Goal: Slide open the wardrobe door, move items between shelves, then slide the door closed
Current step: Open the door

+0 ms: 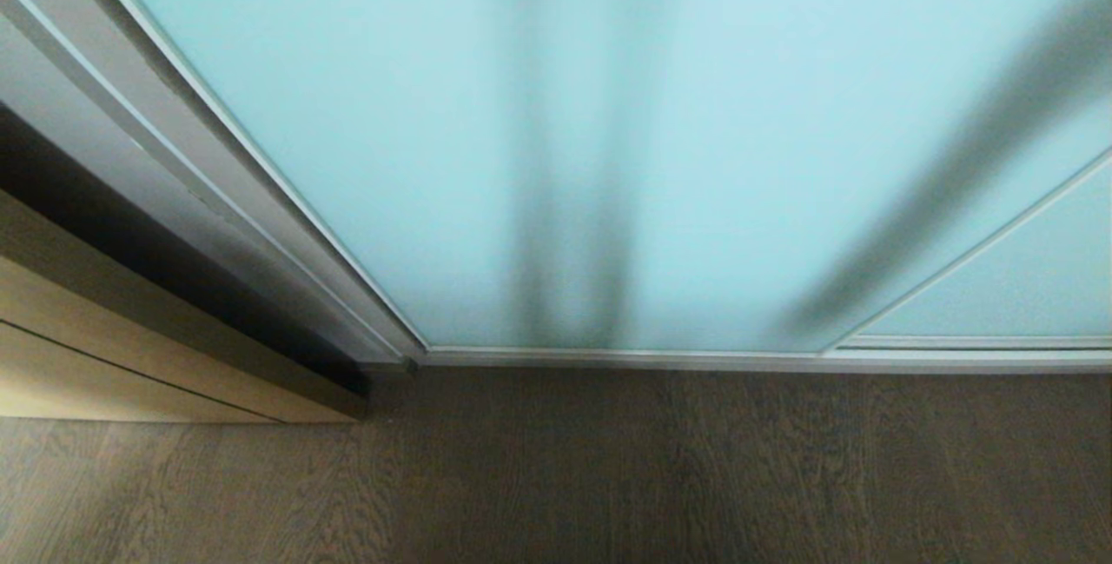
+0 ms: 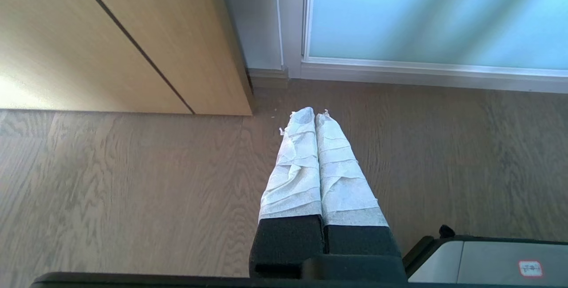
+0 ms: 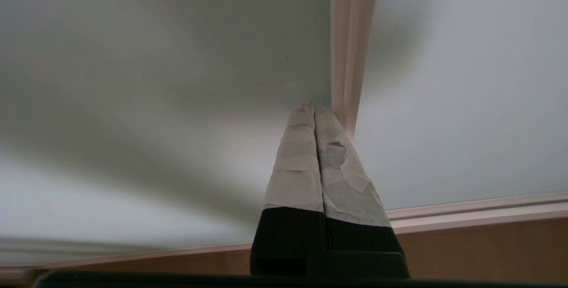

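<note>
Sliding wardrobe door (image 1: 660, 138) — shut across the opening, both grippers closed and empty.

Nearest in the left wrist view, the left gripper (image 2: 315, 112) hangs low over the wood-grain floor (image 2: 133, 190), its tape-wrapped fingers (image 2: 295, 163) pressed together with nothing between them; beyond it stand a tan cabinet (image 2: 133, 35) and the door's bottom rail. In the right wrist view, the right gripper (image 3: 313, 108) is raised toward the frosted glass, fingers (image 3: 297, 163) likewise pressed together and holding nothing, the tips just beside a vertical frame strip (image 3: 353, 48) — contact cannot be told. From the head view, the floor (image 1: 608, 477) runs up to the door's silver bottom frame; the pale aqua panel fills the far field, with a second panel (image 1: 1025, 286) overlapping at the right and the tan cabinet (image 1: 104, 355) at the left.
</note>
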